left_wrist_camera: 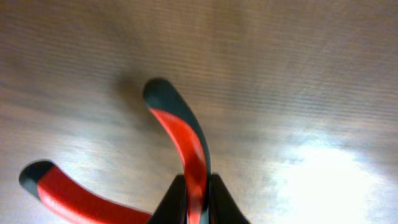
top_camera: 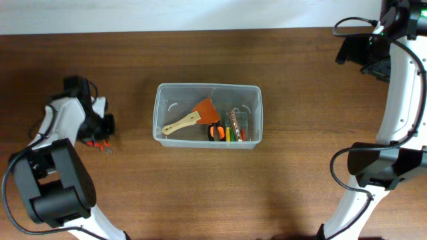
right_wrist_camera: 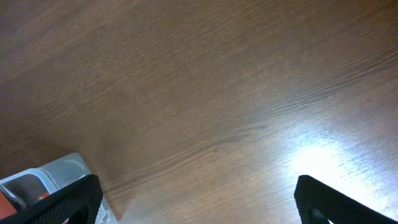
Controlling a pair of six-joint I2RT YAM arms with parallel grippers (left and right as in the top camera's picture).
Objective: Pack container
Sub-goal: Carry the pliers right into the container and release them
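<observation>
Observing the container (top_camera: pixel 157 119), we note a clear, round-cornered tub holding a wooden-handled scraper (top_camera: pixel 192 119); left gripper (left_wrist_camera: pixel 198 202) pinches red-handled pliers (left_wrist_camera: pixel 186 140), right gripper (right_wrist_camera: pixel 198 208) stands spread apart.

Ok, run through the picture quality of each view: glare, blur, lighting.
Overhead: sharp and evenly lit, with no blown-out patch around the container. Left wrist: the pliers sit very close to the lens but look fairly sharp, the table behind is blurred, and a white glare patch lies on the table at lower right. Right wrist: the wood grain is in focus, but a similar glare patch washes out the lower right.
</observation>
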